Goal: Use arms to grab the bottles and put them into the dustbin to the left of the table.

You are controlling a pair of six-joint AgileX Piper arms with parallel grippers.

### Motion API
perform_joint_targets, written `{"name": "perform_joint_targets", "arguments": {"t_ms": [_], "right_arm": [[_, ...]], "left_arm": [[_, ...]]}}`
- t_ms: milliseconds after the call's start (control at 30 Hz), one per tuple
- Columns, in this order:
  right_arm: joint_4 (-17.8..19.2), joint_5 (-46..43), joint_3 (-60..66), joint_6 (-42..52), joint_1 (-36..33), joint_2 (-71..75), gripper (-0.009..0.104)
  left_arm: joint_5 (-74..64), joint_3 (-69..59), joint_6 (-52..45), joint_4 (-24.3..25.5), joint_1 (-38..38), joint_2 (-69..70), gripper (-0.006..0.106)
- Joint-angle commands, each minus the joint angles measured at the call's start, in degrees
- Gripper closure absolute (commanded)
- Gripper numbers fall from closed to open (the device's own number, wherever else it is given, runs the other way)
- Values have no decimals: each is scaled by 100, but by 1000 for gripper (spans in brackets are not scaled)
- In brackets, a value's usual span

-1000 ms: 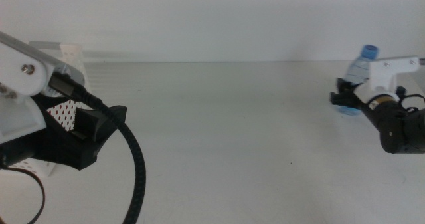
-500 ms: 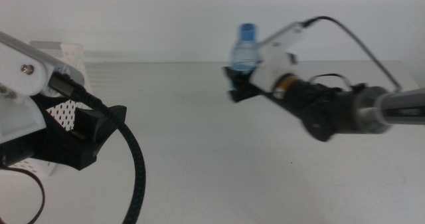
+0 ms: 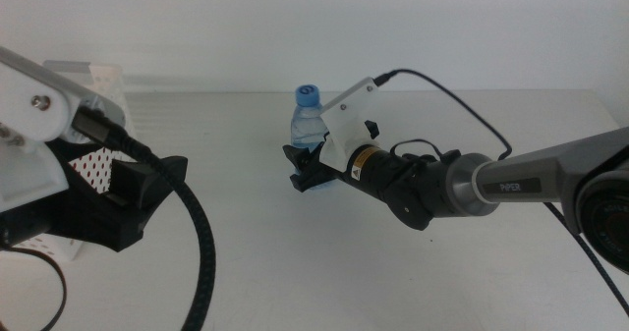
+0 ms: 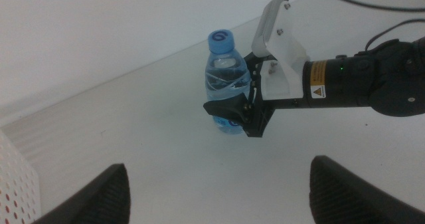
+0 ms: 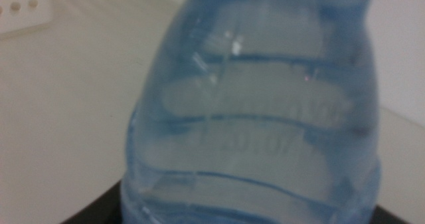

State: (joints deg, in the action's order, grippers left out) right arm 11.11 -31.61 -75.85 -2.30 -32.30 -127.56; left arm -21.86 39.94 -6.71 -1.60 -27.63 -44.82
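A small clear water bottle [image 3: 308,125] with a blue cap stands upright near the middle of the table [image 3: 295,262]. My right gripper [image 3: 307,170] is shut on its lower half, and the arm reaches in from the right. The bottle's base is at or just above the tabletop. In the left wrist view the bottle [image 4: 224,84] and the right gripper [image 4: 240,112] sit ahead of my left gripper [image 4: 218,169], whose jaws are open, wide apart and empty. The bottle [image 5: 252,117] fills the right wrist view. The white perforated dustbin [image 3: 102,78] is at the far left, mostly hidden behind the left arm.
The left arm's white housing [image 3: 29,105] and thick black cable [image 3: 201,243] fill the near left of the middle view. A corner of the dustbin [image 4: 16,177] shows beside the left gripper. The right arm's cable [image 3: 462,100] loops above the table.
The right arm has carried the water bottle from the far right edge leftwards to the table's middle and lowered it. The left arm has not moved.
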Motion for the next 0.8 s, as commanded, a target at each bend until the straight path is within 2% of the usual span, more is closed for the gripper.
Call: {"name": "perform_joint_targets", "arguments": {"t_ms": [0,133,267,367,400,467,567,667,767], "right_arm": [[-36,-754,-247,-180,-8,383,95],[-21,-744,-240,-348,-8,340,92],[-16,-737,-240,-492,-8,340,80],[15,-707,-240,-492,-8,340,62],[94,-678,-235,-492,-8,345,48],[214,-556,-235,-492,-8,351,32],[348,-288,-235,-519,-8,389,15],[350,73,-228,-611,-8,519,8],[361,523,-221,-800,-8,739,9]], "left_arm": [[398,160,69,-24,-22,22,14],[398,160,69,-24,-22,22,14],[398,160,69,-24,-22,22,14],[398,160,69,-24,-22,22,14],[398,160,69,-24,-22,22,14],[398,160,69,-24,-22,22,14],[398,160,69,-24,-22,22,14],[398,160,69,-24,-22,22,14],[398,160,69,-24,-22,22,14]]}}
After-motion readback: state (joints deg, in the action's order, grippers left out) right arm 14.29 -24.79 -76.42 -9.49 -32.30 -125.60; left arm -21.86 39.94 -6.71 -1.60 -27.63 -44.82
